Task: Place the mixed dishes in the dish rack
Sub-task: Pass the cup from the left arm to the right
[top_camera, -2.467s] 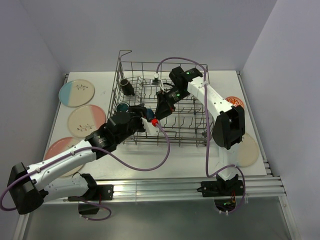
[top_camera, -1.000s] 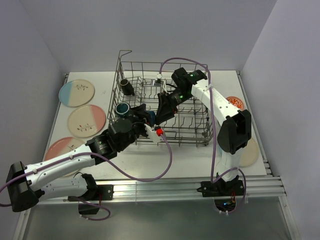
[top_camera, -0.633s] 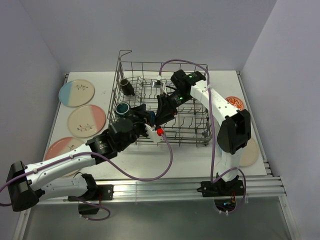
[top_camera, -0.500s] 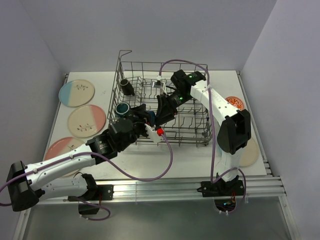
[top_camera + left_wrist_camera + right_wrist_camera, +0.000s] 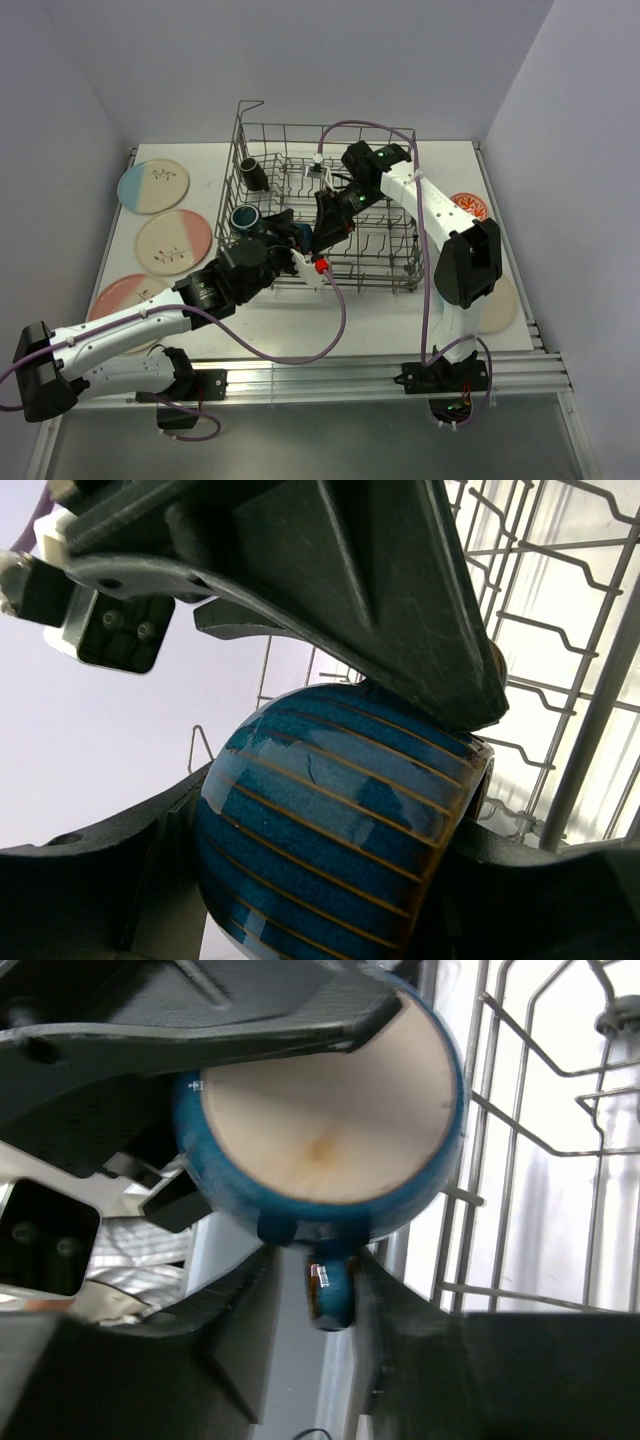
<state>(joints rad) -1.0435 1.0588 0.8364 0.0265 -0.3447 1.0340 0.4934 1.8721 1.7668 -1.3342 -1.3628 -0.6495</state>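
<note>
One white counter (image 5: 300, 320), biggest thing in view. Next, grey wire rack (image 5: 405, 280) at centre, tall sides, raised loop at back-left corner.

Three plates flat on counter left of rack:
- blue-and-cream plate (image 5: 153, 186) furthest back
- cream-and-pink plate (image 5: 173, 241) in the middle
- pink plate (image 5: 120, 292) nearest, partly under left arm

Fourth, cream plate (image 5: 503, 300), right of rack, partly behind right arm. Orange-red bowl (image 5: 470, 205) also on right, half hidden by same arm.

Inside rack: dark mug (image 5: 252, 172) lying tilted in back-left corner; teal mug (image 5: 243, 216) by left wall, mouth up.

Blue mug (image 5: 330, 820), glossy w/ thin gold stripes, over rack's near-left part, between both hands. Left hand (image 5: 320, 890) pinching blue mug across its body, fingers on opp. sides. Right hand (image 5: 318, 1272) in from the other side, fingers either side of handle (image 5: 330, 1300), v. close. Cannot tell whether touching or gripping it. Cream base of blue mug turned toward right wrist view.
</note>
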